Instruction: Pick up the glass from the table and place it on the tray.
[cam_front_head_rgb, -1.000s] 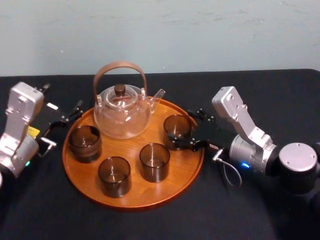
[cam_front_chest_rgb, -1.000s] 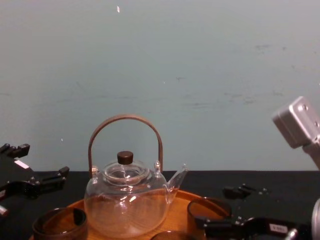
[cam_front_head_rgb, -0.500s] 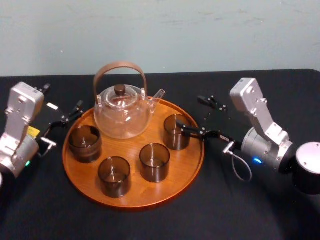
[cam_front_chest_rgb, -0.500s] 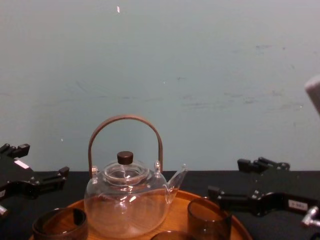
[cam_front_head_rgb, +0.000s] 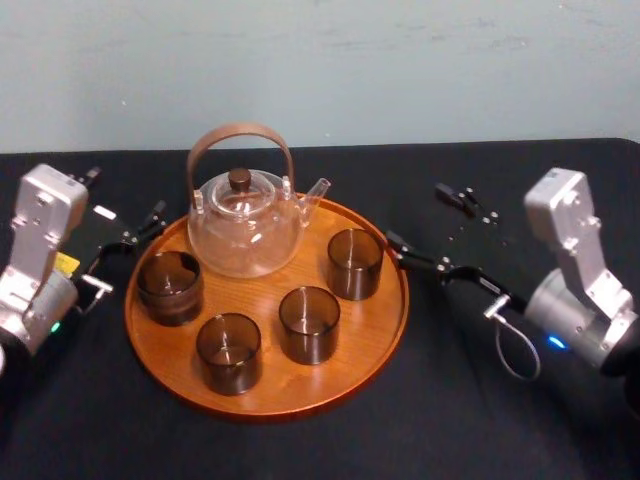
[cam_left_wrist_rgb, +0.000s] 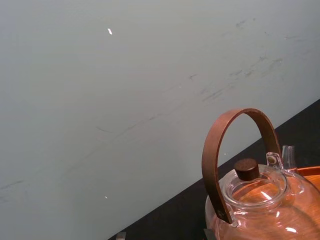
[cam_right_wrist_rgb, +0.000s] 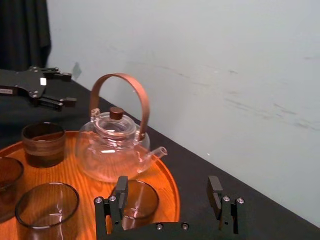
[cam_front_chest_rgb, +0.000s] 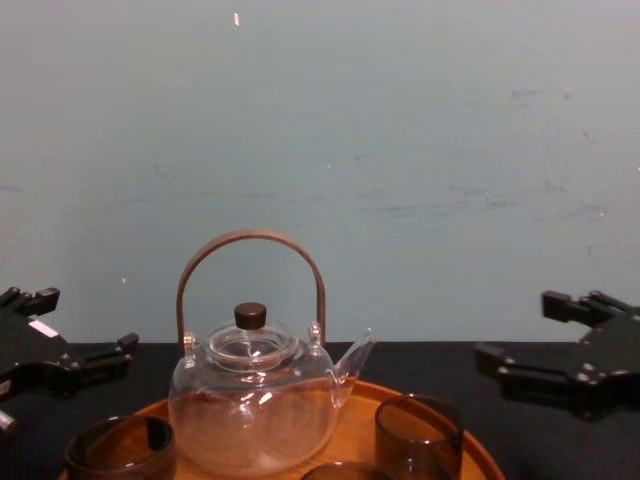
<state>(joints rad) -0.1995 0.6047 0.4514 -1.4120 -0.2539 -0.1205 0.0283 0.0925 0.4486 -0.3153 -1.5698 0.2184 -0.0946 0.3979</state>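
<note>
- The glass (cam_front_head_rgb: 355, 263) stands upright on the tray (cam_front_head_rgb: 372, 340), at its right side just inside the rim. It is free of the right pincer (cam_front_head_rgb: 415, 213), which is spread wide with nothing between its fingers.
- The right pincer sits just off the tray's right edge, over the black worktop (cam_front_head_rgb: 450, 420), pointing in toward the tray. Its nearer finger ends close by the rim, near the glass and apart from it. The other finger lies farther back toward the wall (cam_front_head_rgb: 400, 60).
- In the right wrist view, the right pincer's (cam_right_wrist_rgb: 167, 195) two fingers stand well apart. The glass (cam_right_wrist_rgb: 144, 197) shows beyond them, just behind one finger.
- From the chest, the right pincer (cam_front_chest_rgb: 514, 330) hangs to the right of the glass (cam_front_chest_rgb: 418, 435) and a little higher than its mouth.
- The left pincer (cam_front_head_rgb: 122, 195) is also spread and empty. It sits off the tray's left edge near the back, with one finger ending close to the rim. It shows at the left of the chest view too (cam_front_chest_rgb: 90, 320).
- Three other glasses (cam_front_head_rgb: 228, 350) of the same dark tint stand upright on the tray. One is at the left, one at the front and one near the middle.
- A clear teapot (cam_front_head_rgb: 243, 225) takes the back of the tray. It has a brown arched handle (cam_front_head_rgb: 240, 135) and a dark lid knob (cam_front_head_rgb: 239, 179), and its spout points toward the right.
</note>
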